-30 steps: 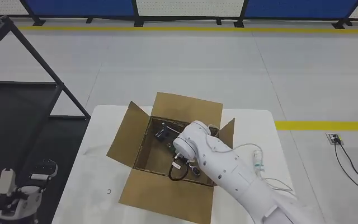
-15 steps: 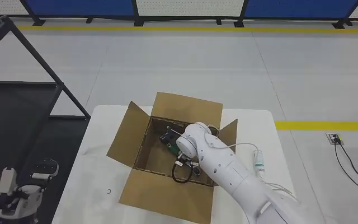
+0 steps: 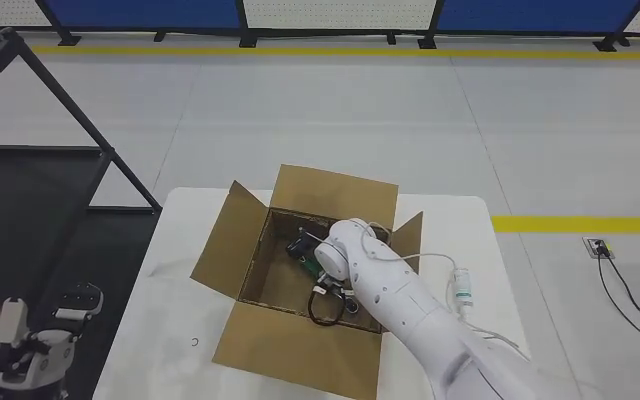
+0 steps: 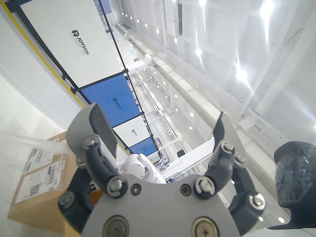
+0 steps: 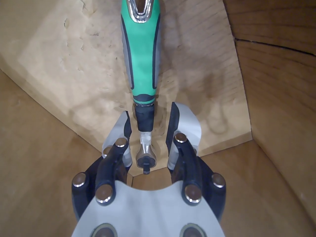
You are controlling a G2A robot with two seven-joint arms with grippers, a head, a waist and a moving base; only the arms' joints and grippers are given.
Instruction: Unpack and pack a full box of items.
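An open cardboard box (image 3: 325, 192) stands on the white table (image 3: 165, 300). My right arm (image 3: 345, 255) goes down into it. A ratchet wrench with a green and grey handle (image 5: 143, 50) lies on the box floor (image 5: 74, 62). My right gripper (image 5: 150, 118) is open and straddles the tool's black neck, with a small gap on each side. A bit of the green handle (image 3: 306, 250) shows beside the arm from above. My left gripper (image 4: 158, 122) is open, holds nothing and points up at the ceiling.
A black cable loop (image 3: 321, 310) and other dark parts in the box belong to my right hand. The box walls (image 5: 276, 75) stand close around the right gripper. Four flaps (image 3: 225, 240) are folded outward. From the left wrist, a labelled box side (image 4: 37, 186) is visible.
The right arm has shifted slightly right inside the box, and the green handle has come into sight beside it. The box's right flap moved a little.
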